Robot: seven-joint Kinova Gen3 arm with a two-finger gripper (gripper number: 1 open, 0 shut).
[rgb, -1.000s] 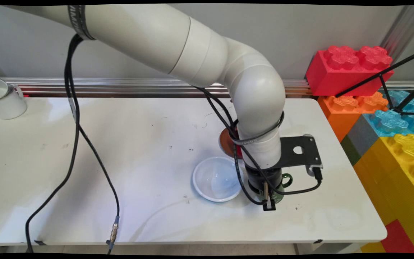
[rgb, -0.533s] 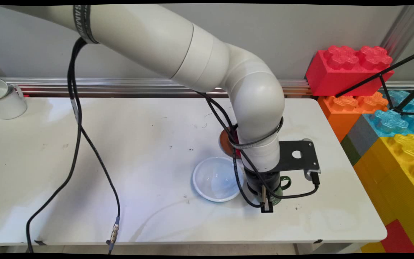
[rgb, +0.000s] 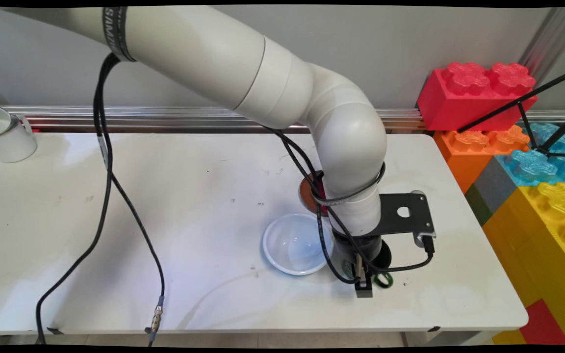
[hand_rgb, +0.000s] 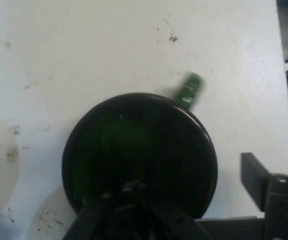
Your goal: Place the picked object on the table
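A dark green mug (hand_rgb: 139, 150) stands on the white table (rgb: 165, 196) right of the middle, directly under my hand. In the hand view I look down into its dark mouth, and its green handle (hand_rgb: 188, 91) sticks out on the far side. My gripper (hand_rgb: 134, 192) is wide open at the mug's near rim. In the main view the wrist hides most of the mug (rgb: 383, 257). Only its dark mouth and its handle (rgb: 383, 280), turned toward the table's front edge, show. The gripper (rgb: 361, 268) is low over the table there.
A white bowl (rgb: 295, 243) lies just left of the mug, almost touching the wrist. A red cup (rgb: 309, 192) stands behind, partly hidden by the arm. A white mug (rgb: 5, 135) sits at the far left. Big toy blocks (rgb: 508, 147) line the table's right side. Black cables (rgb: 111, 196) hang over the left half.
The wrist has turned and sunk slightly. The mug's handle has swung from the right side round to the table's front, and the dark mouth now shows beside the wrist.
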